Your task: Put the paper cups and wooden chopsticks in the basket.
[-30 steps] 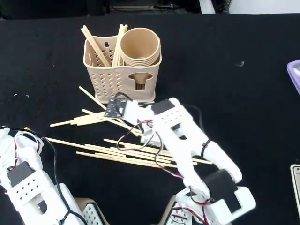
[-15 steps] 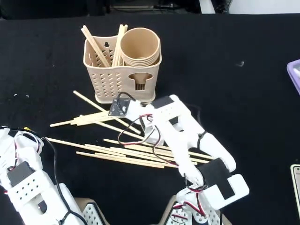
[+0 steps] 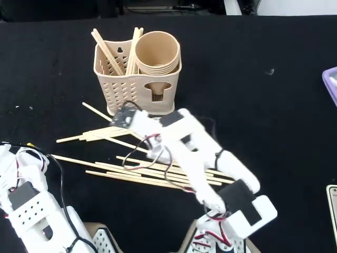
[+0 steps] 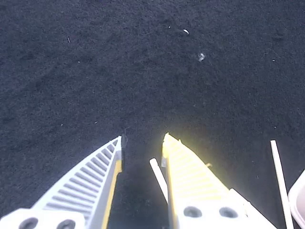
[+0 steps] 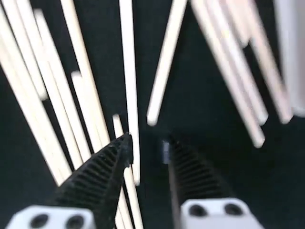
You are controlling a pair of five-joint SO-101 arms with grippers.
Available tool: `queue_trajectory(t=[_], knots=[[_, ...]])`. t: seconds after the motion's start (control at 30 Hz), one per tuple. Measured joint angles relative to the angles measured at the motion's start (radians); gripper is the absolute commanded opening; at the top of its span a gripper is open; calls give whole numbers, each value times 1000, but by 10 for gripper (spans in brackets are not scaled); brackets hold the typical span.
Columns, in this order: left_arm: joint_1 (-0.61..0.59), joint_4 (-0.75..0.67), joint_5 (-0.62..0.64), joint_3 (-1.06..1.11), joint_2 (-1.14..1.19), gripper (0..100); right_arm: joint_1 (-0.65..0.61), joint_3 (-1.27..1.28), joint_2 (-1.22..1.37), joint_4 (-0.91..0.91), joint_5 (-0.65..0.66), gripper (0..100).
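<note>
The beige slotted basket (image 3: 131, 87) stands at the back of the black table, with stacked paper cups (image 3: 157, 52) in one compartment and a few chopsticks (image 3: 108, 51) in the other. Several loose wooden chopsticks (image 3: 142, 174) lie in front of it. My right arm (image 3: 184, 138) stretches over them toward the basket. In the right wrist view my right gripper (image 5: 146, 141) hangs open just above the loose chopsticks (image 5: 127, 71), holding nothing. My left gripper (image 4: 143, 140) stands open over bare cloth, with a chopstick end (image 4: 158, 172) lying under its fingers. The left arm (image 3: 26, 203) sits at the near left.
A purple container (image 3: 330, 84) shows at the right edge, and a pale object (image 3: 333, 196) sits lower on that edge. A beige part (image 3: 100, 234) lies between the arm bases. The cloth to the right of the basket is bare.
My right arm has swung a little to the left, its wrist now closer to the basket's left front. One chopstick near the basket shifted slightly left. The left arm has not moved.
</note>
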Motion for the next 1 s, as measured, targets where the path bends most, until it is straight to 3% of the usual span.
queue_trajectory(t=[0.2,0.53,0.6,0.7,1.0], knots=[[0,0,0,0,0,148,-112,0,8,-104,-81,208],[0,0,0,0,0,148,-118,-150,250,-129,-87,204],[0,0,0,0,0,148,-118,-164,262,-129,-87,163],[0,0,0,0,0,148,-117,-167,264,-129,-89,7],[0,0,0,0,0,148,-115,-187,265,-114,-89,11]])
